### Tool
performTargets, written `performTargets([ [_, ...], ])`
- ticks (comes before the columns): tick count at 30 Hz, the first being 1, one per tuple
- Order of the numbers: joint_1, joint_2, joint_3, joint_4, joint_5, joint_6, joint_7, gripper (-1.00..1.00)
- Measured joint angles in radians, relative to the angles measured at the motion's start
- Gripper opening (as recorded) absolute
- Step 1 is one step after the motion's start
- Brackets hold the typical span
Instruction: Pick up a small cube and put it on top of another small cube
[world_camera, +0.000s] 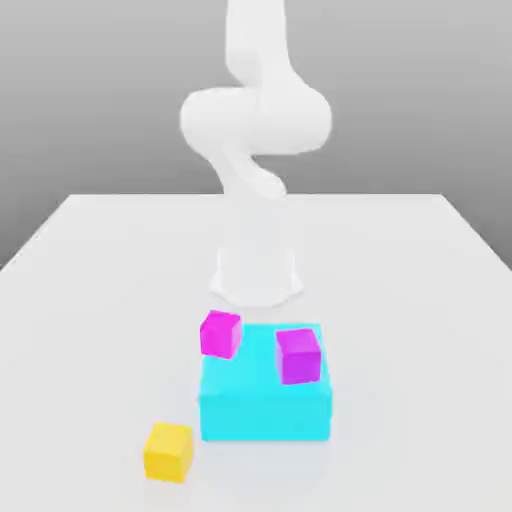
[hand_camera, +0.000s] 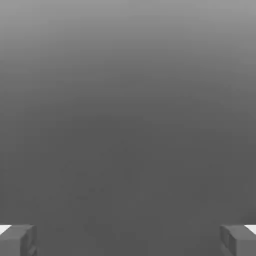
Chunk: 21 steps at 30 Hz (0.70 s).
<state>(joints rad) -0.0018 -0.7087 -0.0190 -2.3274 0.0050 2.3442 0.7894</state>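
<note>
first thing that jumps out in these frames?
The big cyan block at the near middle of the white table, with one magenta cube on top and another at its far corner toward the exterior view's left. The small yellow cube sits alone on the table, near the block's front corner. In the hand view the gripper is wide open.

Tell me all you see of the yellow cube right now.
The yellow cube is small, plain and matte, with its top face lighter than its sides. It rests flat and upright on the white table, near the front edge, to the exterior view's left of the cyan block and apart from it. Nothing touches it but the table.
</note>
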Motion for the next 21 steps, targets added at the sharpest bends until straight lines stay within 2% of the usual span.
performTargets([
  [21, -0.066, 0.767, -0.124, -0.230, 0.070, 0.371, -0.109, 0.00],
])
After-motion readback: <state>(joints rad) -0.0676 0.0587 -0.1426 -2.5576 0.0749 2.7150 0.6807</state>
